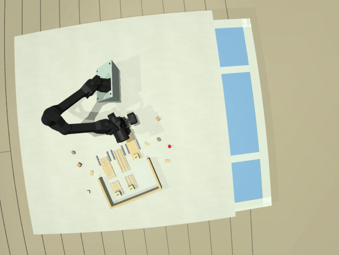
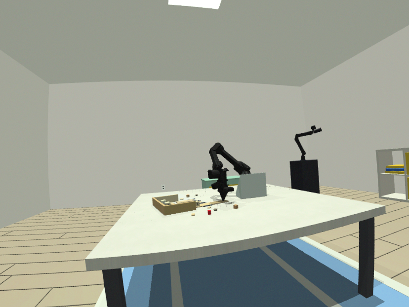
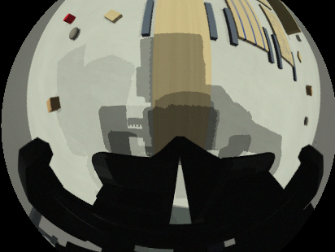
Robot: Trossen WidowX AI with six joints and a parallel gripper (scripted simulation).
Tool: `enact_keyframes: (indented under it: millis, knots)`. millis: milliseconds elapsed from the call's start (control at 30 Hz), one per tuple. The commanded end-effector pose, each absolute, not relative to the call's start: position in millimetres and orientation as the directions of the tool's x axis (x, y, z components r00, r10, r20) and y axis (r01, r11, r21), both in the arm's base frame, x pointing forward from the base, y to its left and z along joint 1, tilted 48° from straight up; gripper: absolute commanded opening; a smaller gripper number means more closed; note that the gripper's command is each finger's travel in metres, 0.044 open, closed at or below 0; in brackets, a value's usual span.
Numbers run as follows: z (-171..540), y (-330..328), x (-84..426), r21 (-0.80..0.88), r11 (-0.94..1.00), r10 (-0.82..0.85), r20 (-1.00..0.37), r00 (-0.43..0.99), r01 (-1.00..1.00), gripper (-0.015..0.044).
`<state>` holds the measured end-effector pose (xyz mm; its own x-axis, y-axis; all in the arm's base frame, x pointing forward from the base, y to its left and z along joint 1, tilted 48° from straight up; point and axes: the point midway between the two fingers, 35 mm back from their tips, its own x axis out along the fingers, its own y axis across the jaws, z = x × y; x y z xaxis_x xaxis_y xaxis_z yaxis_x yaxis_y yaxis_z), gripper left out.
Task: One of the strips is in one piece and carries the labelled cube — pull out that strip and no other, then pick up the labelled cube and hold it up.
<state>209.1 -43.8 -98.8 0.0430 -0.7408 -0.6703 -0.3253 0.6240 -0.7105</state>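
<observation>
The plain wooden strip is in one piece and runs out between two blue-grey guide rails. A labelled cube sits on its far end, near the tray's open side. My gripper is shut with nothing between its fingers. Its tips are down at the strip's near part, seemingly touching its top. The blue-striped strip is split by a gap from its rear piece, which carries a cube. The speckled strip is also split from its rear piece, which carries a cube.
The three-walled wooden tray surrounds the rear pieces. A red cylinder, a grey stone and an orange-brown block lie beside the strip. The arm's base stands behind.
</observation>
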Motion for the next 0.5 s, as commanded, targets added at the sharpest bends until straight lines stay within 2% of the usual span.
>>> enact_keyframes:
  millis: [0,467]
  knots:
    - [-98.7,-49.7,192.4,-0.704,0.624,-0.745,-0.667,0.013,-0.341,0.0000]
    - [-97.7,-50.8,188.1,-0.704,0.624,-0.745,-0.667,0.013,-0.341,0.0000]
